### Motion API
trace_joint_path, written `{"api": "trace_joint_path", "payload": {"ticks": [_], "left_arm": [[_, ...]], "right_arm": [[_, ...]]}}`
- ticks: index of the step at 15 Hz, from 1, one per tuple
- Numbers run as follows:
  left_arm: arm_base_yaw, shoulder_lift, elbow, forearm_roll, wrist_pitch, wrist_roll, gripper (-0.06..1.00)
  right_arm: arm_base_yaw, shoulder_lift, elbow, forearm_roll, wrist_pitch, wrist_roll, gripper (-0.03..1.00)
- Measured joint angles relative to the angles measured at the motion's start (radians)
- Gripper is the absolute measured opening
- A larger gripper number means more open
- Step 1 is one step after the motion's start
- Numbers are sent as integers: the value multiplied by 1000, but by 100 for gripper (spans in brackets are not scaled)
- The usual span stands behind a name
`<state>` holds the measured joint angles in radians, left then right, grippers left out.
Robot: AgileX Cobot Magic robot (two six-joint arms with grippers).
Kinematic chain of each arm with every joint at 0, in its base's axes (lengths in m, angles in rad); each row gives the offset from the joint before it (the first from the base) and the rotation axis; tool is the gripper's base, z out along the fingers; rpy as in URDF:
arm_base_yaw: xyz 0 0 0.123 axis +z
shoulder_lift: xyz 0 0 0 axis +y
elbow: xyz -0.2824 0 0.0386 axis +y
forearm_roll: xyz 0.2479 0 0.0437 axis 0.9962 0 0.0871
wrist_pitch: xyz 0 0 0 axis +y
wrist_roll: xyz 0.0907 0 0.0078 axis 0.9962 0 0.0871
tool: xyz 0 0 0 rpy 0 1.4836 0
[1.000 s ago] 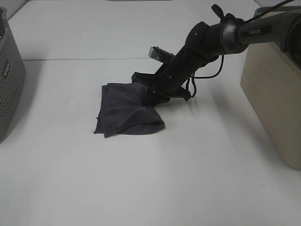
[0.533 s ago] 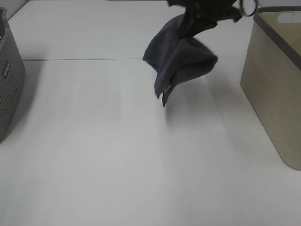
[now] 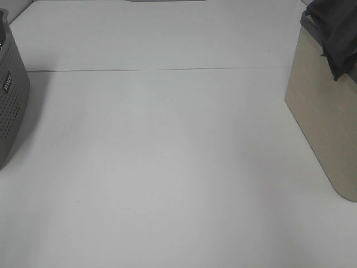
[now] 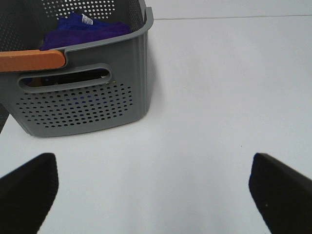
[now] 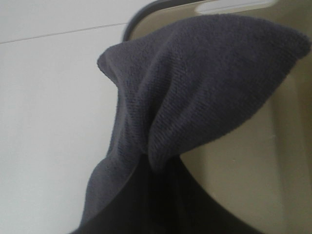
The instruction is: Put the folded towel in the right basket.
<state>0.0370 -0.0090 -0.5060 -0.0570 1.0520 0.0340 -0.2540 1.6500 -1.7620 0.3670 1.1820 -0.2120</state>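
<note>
Well, the right claw [image 5: 155, 207] grips the folded towel [image 5: 195, 83] over the right basket [image 5: 253, 161]; left claw [image 4: 153, 190] gapes wide.

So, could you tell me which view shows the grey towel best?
The right wrist view: the towel fills it, hanging above the beige basket. Exterior high catches only a piece at its edge; left wrist shows none.

White table [image 3: 167, 167], thin seam line [image 3: 167, 70] across far part; soft even light.
</note>
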Motion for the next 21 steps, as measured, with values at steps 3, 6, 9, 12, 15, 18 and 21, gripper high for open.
{"api": "trace_joint_path", "payload": {"ticks": [3, 6, 9, 12, 15, 18, 21], "left_arm": [[0, 0, 0, 0, 0, 0, 99], [0, 0, 0, 0, 0, 0, 99], [0, 0, 0, 0, 0, 0, 99], [0, 0, 0, 0, 0, 0, 99], [0, 0, 0, 0, 0, 0, 99], [0, 0, 0, 0, 0, 0, 99], [0, 0, 0, 0, 0, 0, 99]], "right_arm": [[-91, 20, 0, -60, -3, -33, 6], [-98, 65, 0, -104, -8, -34, 6], [-98, 107, 0, -94, -11, -34, 31], [-98, 108, 0, -80, -24, -31, 88], [-75, 108, 0, -78, 1, -15, 97], [127, 93, 0, -236, -2, 124, 97], [309, 73, 0, -259, -6, 218, 97]]}}
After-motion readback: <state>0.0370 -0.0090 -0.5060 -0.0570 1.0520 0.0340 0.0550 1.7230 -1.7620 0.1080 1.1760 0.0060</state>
